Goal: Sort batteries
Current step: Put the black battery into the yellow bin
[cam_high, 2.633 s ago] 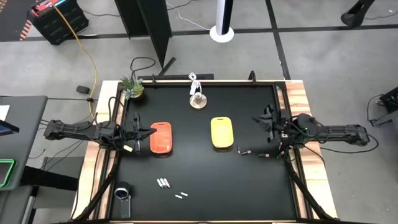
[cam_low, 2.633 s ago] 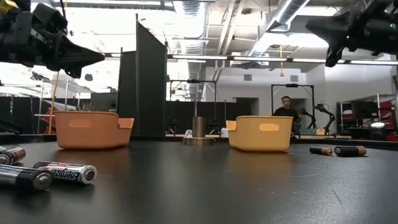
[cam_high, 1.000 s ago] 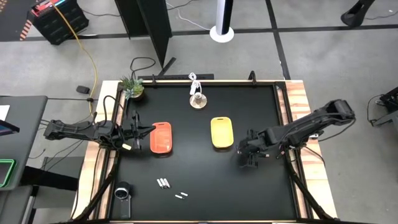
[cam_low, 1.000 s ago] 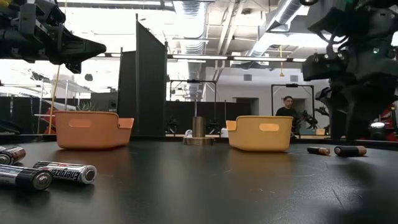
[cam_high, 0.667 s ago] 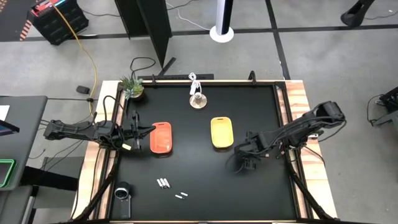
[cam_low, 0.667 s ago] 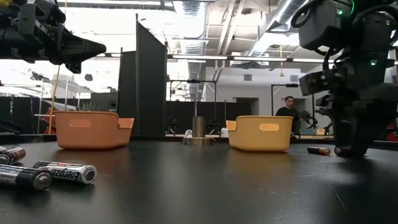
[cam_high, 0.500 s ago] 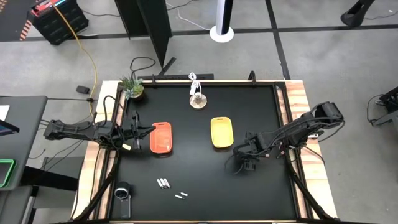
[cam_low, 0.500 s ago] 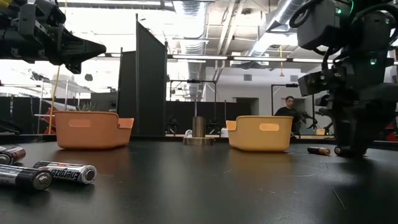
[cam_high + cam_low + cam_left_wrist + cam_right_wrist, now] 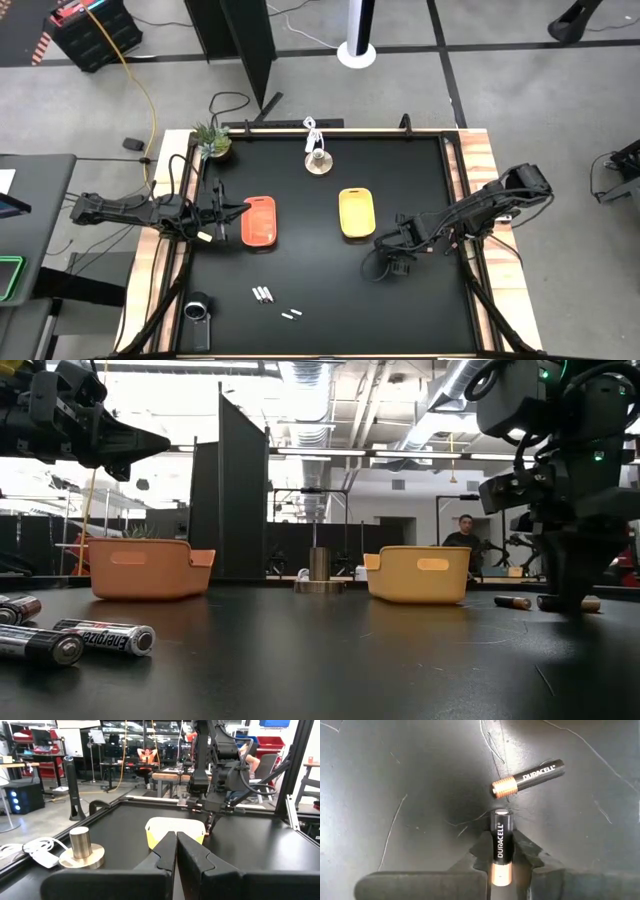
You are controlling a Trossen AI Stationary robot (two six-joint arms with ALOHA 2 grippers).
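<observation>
The right end effector (image 9: 501, 851) pinches a slim black-and-copper cylindrical battery (image 9: 500, 846) mid-body near the counter's right edge. It looks light, rigid, slick (likely to roll). The left end effector (image 9: 176, 851) waits closed.

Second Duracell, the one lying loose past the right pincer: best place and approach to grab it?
Grip the loose Duracell battery mid-body on its black barrel, straight from above, fingers across its long axis. It lies flat on the table, angled to the battery between the right pincer fingers, so rotate the wrist first.
</observation>
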